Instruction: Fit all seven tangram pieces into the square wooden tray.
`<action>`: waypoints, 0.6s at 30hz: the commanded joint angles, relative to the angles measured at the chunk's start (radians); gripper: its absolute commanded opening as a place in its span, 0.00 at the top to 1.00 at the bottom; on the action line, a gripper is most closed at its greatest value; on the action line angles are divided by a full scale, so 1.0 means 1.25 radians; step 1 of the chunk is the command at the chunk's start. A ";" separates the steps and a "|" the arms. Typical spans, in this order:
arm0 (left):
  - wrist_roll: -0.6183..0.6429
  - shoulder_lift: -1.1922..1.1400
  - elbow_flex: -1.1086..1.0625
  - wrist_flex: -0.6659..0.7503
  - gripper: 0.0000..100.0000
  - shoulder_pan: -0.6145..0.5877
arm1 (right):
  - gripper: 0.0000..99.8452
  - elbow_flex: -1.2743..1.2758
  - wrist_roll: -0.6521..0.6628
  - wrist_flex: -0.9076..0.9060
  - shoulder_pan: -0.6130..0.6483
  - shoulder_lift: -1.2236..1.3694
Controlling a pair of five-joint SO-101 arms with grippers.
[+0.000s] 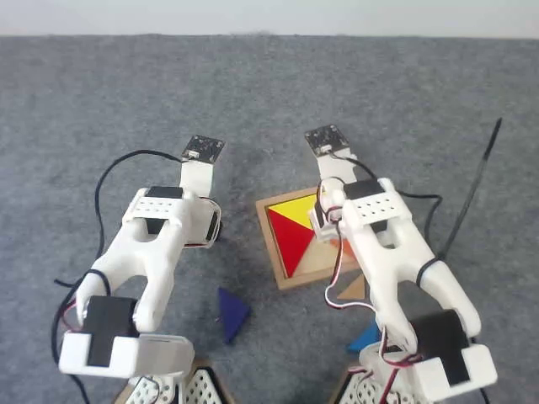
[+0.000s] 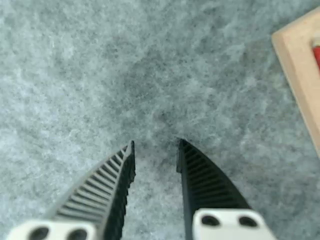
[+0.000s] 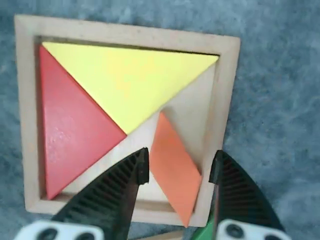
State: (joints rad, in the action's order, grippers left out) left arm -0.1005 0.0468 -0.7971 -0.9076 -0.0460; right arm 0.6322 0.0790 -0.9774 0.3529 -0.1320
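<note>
The square wooden tray lies under my right gripper. A yellow triangle and a red triangle sit flat inside it. An orange parallelogram lies between the open fingers, one tip resting over the tray's rim. In the high view the tray is right of centre, with the right arm above it. My left gripper hangs open over bare carpet, with a tray corner off to one side. A dark blue triangle lies on the carpet near the arm bases.
A lighter blue piece and a tan triangle lie by the right arm's base, near the tray. A green piece peeks out by one right finger. Grey carpet stretches free at the back and left. Cables trail beside both arms.
</note>
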 commanded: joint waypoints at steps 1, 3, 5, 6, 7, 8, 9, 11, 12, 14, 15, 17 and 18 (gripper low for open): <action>-0.007 -0.001 0.019 0.016 0.86 0.011 | 0.85 -0.052 0.061 -0.067 0.019 -0.111; -0.007 -0.001 0.019 0.016 0.86 0.011 | 0.94 -0.039 0.082 -0.098 0.028 -0.170; -0.007 -0.001 0.019 0.016 0.86 0.011 | 0.97 -0.007 0.104 -0.115 0.029 -0.215; -0.007 -0.001 0.019 0.016 0.86 0.011 | 0.97 0.020 0.114 -0.117 0.028 -0.234; -0.007 -0.001 0.019 0.016 0.86 0.011 | 0.97 0.052 0.120 -0.114 0.028 -0.249; -0.007 -0.001 0.019 0.016 0.86 0.011 | 0.97 0.083 0.123 -0.109 0.028 -0.257; -0.007 -0.001 0.019 0.016 0.86 0.011 | 0.97 0.118 0.125 -0.093 0.028 -0.262; -0.007 -0.001 0.019 0.016 0.86 0.011 | 0.97 0.176 0.124 -0.051 0.028 -0.262; -0.007 -0.001 0.019 0.016 0.86 0.011 | 0.97 0.200 0.124 -0.028 0.026 -0.262; -0.007 -0.001 0.019 0.016 0.86 0.011 | 0.97 0.233 0.123 0.004 0.029 -0.262; -0.007 -0.001 0.019 0.016 0.86 0.011 | 0.97 0.241 0.122 0.013 0.029 -0.262; -0.007 -0.001 0.019 0.016 0.86 0.011 | 0.97 0.242 0.122 0.014 0.028 -0.260; -0.007 -0.001 0.019 0.016 0.86 0.011 | 0.97 0.242 0.123 0.014 0.028 -0.251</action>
State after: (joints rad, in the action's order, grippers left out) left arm -0.1005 0.0468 -0.7971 -0.9076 -0.0460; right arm 0.9360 0.2232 -0.9866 0.3851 -0.4127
